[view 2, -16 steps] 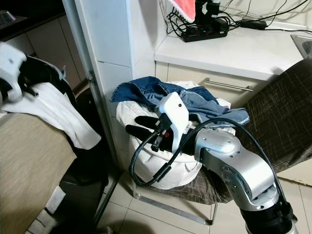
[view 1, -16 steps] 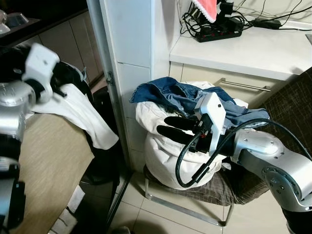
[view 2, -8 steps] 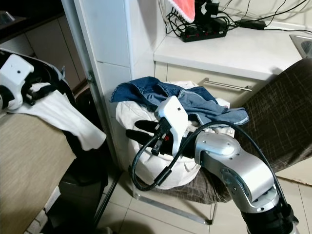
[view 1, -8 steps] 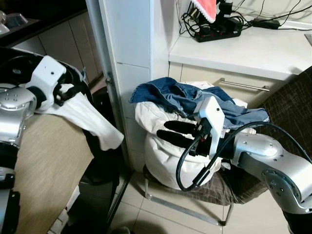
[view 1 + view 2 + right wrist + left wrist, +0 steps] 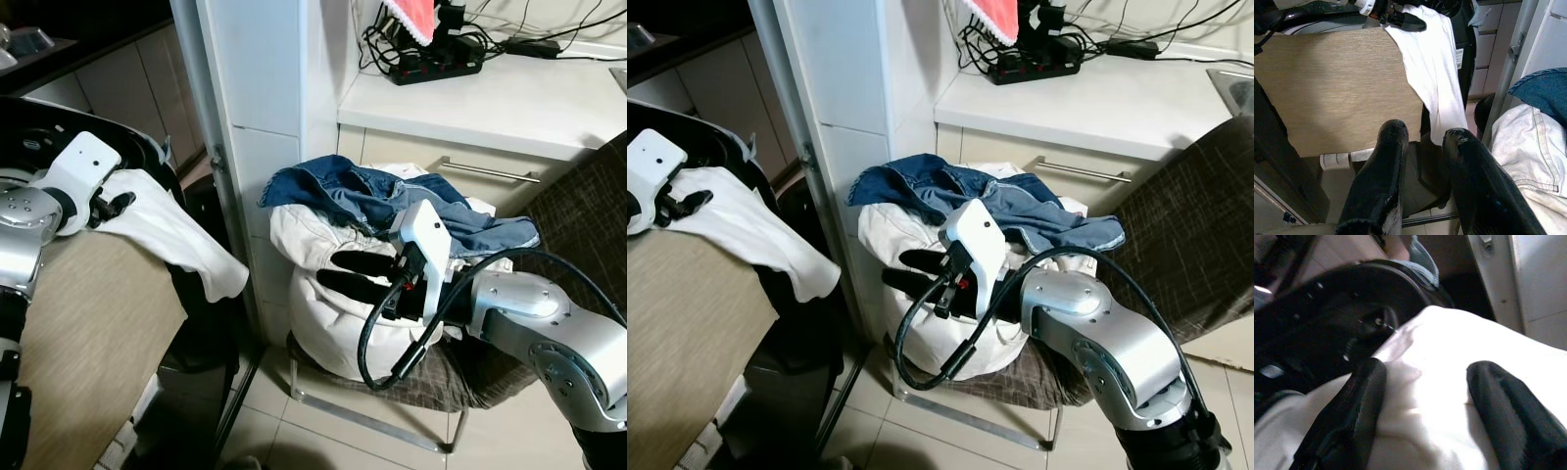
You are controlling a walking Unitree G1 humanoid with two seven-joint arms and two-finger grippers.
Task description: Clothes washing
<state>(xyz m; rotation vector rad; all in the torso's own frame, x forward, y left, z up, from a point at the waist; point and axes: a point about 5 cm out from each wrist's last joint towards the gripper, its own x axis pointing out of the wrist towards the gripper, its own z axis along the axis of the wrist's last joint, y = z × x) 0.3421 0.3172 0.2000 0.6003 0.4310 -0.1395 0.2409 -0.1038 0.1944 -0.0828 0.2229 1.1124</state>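
Your left pincer [image 5: 116, 203], fingers spread on the white garment [image 5: 171, 233] at the washer's rim, could let it slide floorward.

The white garment [image 5: 171, 230] is thin, smooth cloth, softly creased. It lies over a matt, wood-grained top [image 5: 93, 333]. The blue piece [image 5: 372, 201] is coarse denim with stitched seams, over a heavier cream cotton garment [image 5: 328, 294]. The chair [image 5: 578, 211] wears rough brown woven fabric on a shiny metal frame [image 5: 372, 416]. Both tools' fingers [image 5: 1386, 181] look matt black and rubbery; the arm shells [image 5: 549, 313] are satin silver metal. The white surface [image 5: 509, 103] is smooth.
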